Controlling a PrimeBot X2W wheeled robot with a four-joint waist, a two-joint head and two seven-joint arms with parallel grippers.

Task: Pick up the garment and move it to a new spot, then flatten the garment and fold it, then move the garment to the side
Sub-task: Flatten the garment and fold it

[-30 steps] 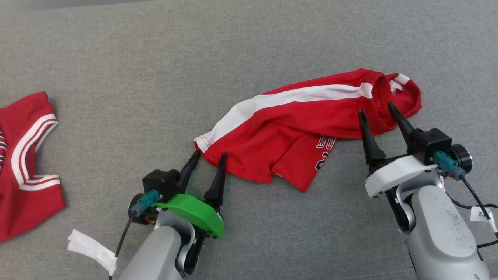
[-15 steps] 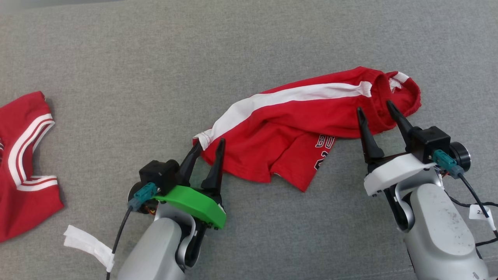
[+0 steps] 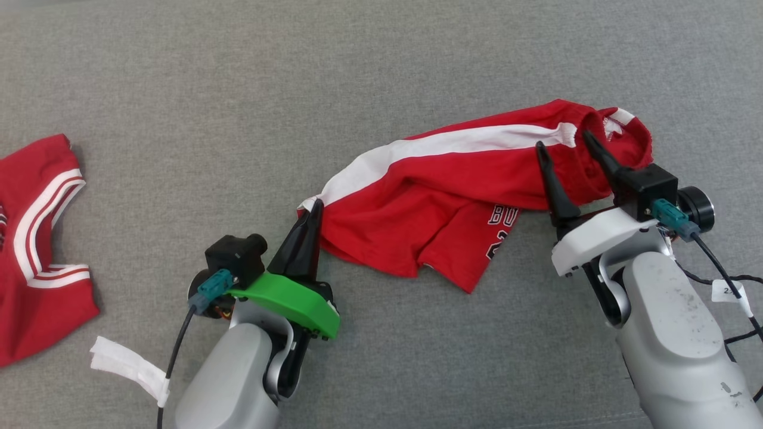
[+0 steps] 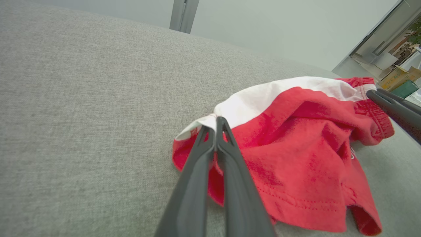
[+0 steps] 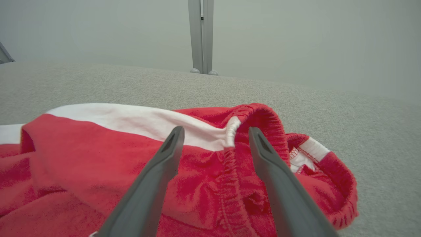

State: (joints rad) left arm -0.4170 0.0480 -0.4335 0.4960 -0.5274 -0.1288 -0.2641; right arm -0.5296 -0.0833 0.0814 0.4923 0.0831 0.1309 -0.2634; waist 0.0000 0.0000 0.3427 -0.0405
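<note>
A grey fabric-covered bench (image 3: 179, 89) carries the garment (image 3: 429, 190), crumpled right of centre. To judge by the elastic waistband (image 5: 263, 121) it is a pair of red shorts, with a broad white side stripe (image 3: 465, 143) and black white-edged lettering (image 3: 499, 229) half folded under. A second red jersey (image 3: 36, 250) with white trim lies well apart at the left edge. The left pincer (image 3: 316, 205) is clamped tight on the hem corner at the garment's near-left end. The right pincer (image 3: 563, 142) stands wide, holding nothing, its fingers straddling the gathered waistband. The lift likely goes best if the right pincer bites the whole band before both arms rise together and level, keeping the cloth taut.
</note>
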